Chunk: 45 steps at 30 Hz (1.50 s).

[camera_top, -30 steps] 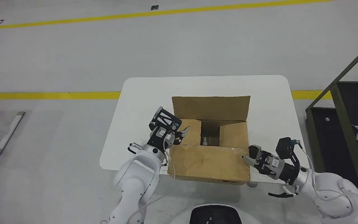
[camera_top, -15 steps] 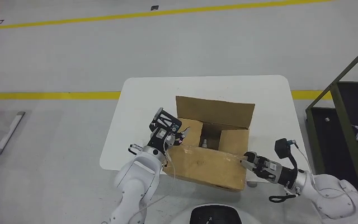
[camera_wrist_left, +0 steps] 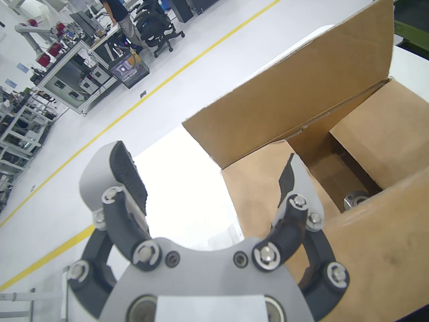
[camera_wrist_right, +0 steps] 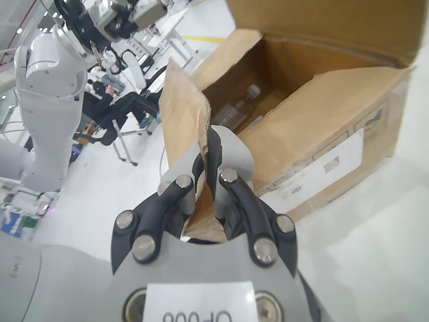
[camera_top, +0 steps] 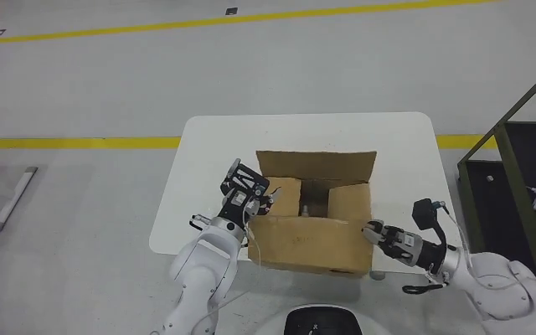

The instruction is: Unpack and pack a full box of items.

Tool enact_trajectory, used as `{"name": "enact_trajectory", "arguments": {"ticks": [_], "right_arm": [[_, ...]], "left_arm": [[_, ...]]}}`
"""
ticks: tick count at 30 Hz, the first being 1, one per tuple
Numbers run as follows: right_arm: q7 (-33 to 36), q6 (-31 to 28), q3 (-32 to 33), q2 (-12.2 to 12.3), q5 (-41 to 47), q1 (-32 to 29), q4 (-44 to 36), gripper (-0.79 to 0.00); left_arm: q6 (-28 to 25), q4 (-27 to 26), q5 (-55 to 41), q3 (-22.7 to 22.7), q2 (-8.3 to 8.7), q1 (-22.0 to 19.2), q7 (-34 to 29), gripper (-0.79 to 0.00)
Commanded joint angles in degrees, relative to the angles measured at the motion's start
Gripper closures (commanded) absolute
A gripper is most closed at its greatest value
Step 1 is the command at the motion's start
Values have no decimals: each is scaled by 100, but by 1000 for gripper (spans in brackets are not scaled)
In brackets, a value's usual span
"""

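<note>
A brown cardboard box (camera_top: 311, 244) stands open on the white table (camera_top: 209, 142). Its far flap (camera_top: 315, 165) stands up and its near flap leans toward me. My right gripper (camera_top: 373, 230) is shut on the near flap's right corner, and the torn cardboard edge sits between its fingers (camera_wrist_right: 231, 155). My left gripper (camera_top: 270, 197) is open at the box's left side, over the left inner flap (camera_wrist_left: 261, 182), gripping nothing. Inside the box I see a clear bottle (camera_wrist_right: 249, 95) and a round metal part (camera_wrist_left: 355, 201).
The box takes up the near middle of the table, close to its front edge. A dark green rack (camera_top: 502, 167) stands off the table's right side. Bare tabletop lies left of the box and behind it.
Half a second ago the box was turned askew with its right near corner pulled toward me; now it sits square again. My right gripper moved back with the flap. The left gripper barely moved.
</note>
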Motion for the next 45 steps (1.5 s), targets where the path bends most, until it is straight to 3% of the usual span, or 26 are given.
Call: {"name": "enact_trajectory", "arguments": {"ticks": [1,10,17,23,26,31,38,45], "right_arm": [[-690,-18,63,-22,-421,-26,-106,0],[-2867,-375,125,-71,-3042,-57,-484,0],[-4248,-439,47,-75,-4756,-355,-459,0],[-4908,-389,-16,-61,-5263,-542,-349,-9],[-4965,-515,11,-41,-5245,-578,-319,-259],[-4815,-904,79,-6,-4739,-636,-209,-379],[-4177,-1642,158,82,-4024,-681,-156,-388],[-3147,-1642,-39,334,-3425,-846,-436,-376]], "left_arm": [[26,26,-24,-33,4,-31,-42,-785],[19,56,-91,-106,23,-154,-98,-785],[-319,65,-81,-84,55,-223,-263,-785],[-795,45,-174,1,85,-289,-503,-785],[-980,26,-211,50,97,-344,-615,-785],[-1212,24,-294,101,118,-393,-739,-785],[-1443,-106,-514,117,148,-397,-999,-785],[-1384,-159,-543,120,174,-392,-1057,-785]]}}
